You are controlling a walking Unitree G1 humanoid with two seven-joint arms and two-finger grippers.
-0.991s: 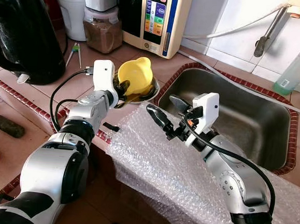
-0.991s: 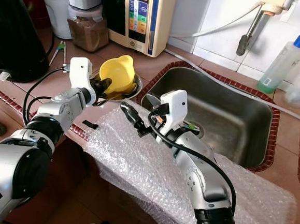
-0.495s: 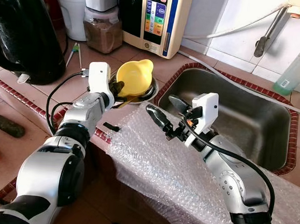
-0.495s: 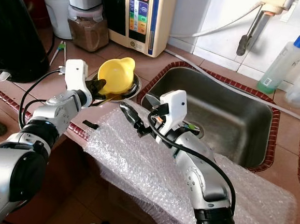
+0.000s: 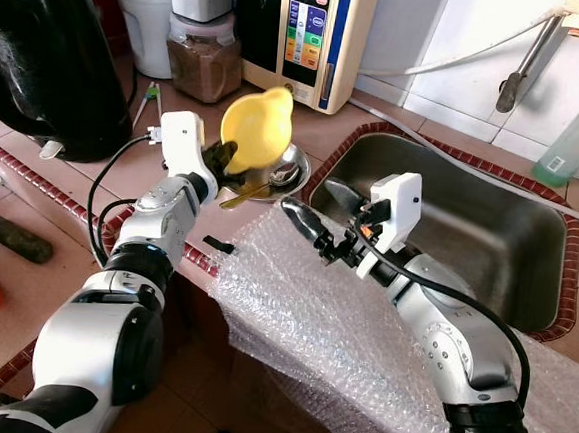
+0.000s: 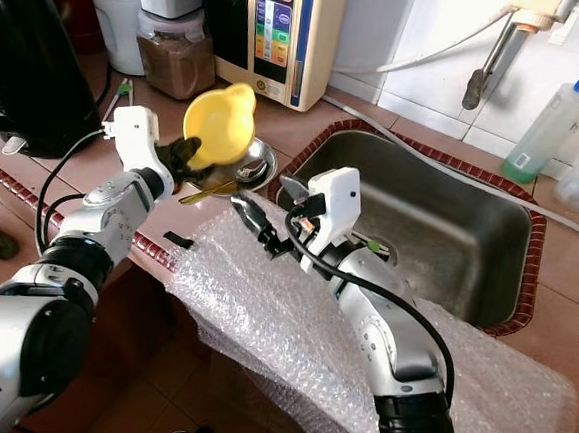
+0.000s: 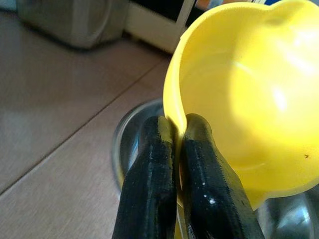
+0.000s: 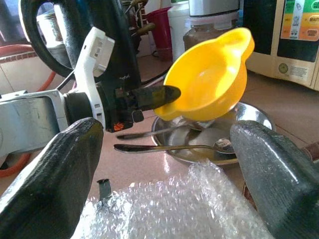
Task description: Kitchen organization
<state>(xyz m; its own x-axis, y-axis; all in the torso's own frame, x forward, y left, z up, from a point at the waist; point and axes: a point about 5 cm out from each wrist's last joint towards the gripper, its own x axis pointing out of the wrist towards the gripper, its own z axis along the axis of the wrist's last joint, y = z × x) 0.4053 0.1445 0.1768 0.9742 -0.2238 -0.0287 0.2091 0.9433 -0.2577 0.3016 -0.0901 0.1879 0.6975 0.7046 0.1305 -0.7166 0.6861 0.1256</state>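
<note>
Your yellow bowl (image 5: 255, 127) is clear of the steel dish (image 5: 281, 168), hanging tilted just above it with the left gripper (image 7: 172, 144) fingers clamped on its rim. The lift step is in hand; next you need a spot on the worktop (image 5: 102, 177). Spoons (image 8: 169, 147) lie in the dish. The right gripper (image 5: 310, 210) fingers stand apart over the bubble wrap (image 5: 341, 331)

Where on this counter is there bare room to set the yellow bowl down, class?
Bare tile lies between the black kettle and the steel dish. The steel sink basin has a small green object in it. The back wall is crowded with a brown-filled jar and a cream dispenser. The left tool holds the yellow plastic bowl above the dish.
</note>
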